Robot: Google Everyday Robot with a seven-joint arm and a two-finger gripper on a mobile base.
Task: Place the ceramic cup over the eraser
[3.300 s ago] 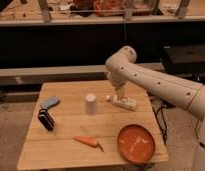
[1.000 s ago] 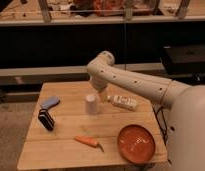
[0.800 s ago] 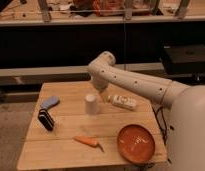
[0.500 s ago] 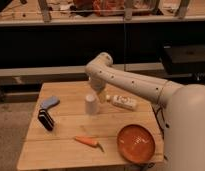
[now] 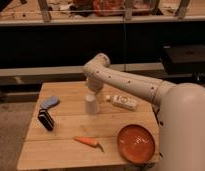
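The ceramic cup [image 5: 92, 105], small, white and without a handle, stands upright near the middle of the wooden table [image 5: 66, 150]. My gripper [image 5: 92, 92] hangs at the end of the white arm directly over the cup's top, close to its rim, and it looks open. The cup rests on the table. The eraser [image 5: 45, 120], a dark block with a pale edge, lies near the table's left side, well apart from the cup.
A blue flat object [image 5: 49, 103] lies just behind the eraser. A white labelled bottle [image 5: 122, 102] lies on its side to the right of the cup. A carrot [image 5: 88, 142] and an orange-red plate [image 5: 136, 143] sit at the front.
The arm has swung left from above the bottle to above the cup, and over the last second it has sunk slightly toward the cup's rim. The objects have not moved.
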